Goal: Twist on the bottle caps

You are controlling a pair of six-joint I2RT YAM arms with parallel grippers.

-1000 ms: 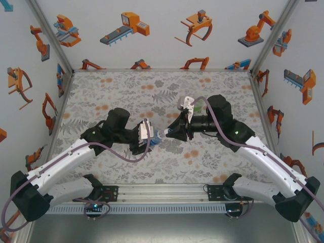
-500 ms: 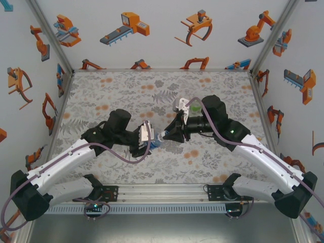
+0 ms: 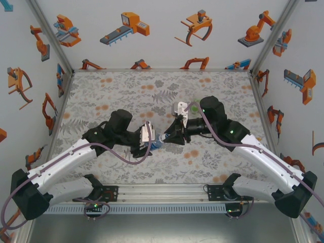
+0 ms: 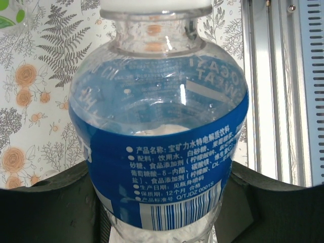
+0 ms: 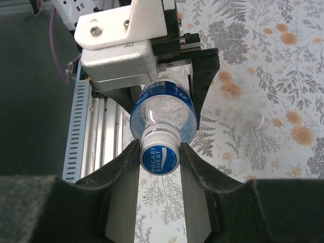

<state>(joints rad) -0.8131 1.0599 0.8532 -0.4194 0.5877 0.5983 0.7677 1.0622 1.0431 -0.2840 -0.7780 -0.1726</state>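
Loose cap (image 5: 237,165), plain bottle (image 5: 244,115) on floral table (image 5: 283,61)

Counter (image 3: 126,86): covered edge to edge in a pale print, grey fern leaves with scattered orange blossoms.

Walls (image 3: 167,45): white, on three sides, dotted with orange and blue drawings of machines and arms.

Aluminium posts (image 3: 50,35): slant up at both back corners.

Metal rail (image 3: 162,191): runs along the near edge of the counter, silver, grooved lengthwise.

Slotted grey strip (image 3: 162,207): lies just beside the rail, on its near side.

White link of the left arm: partly seen by the rail, in the right wrist view.
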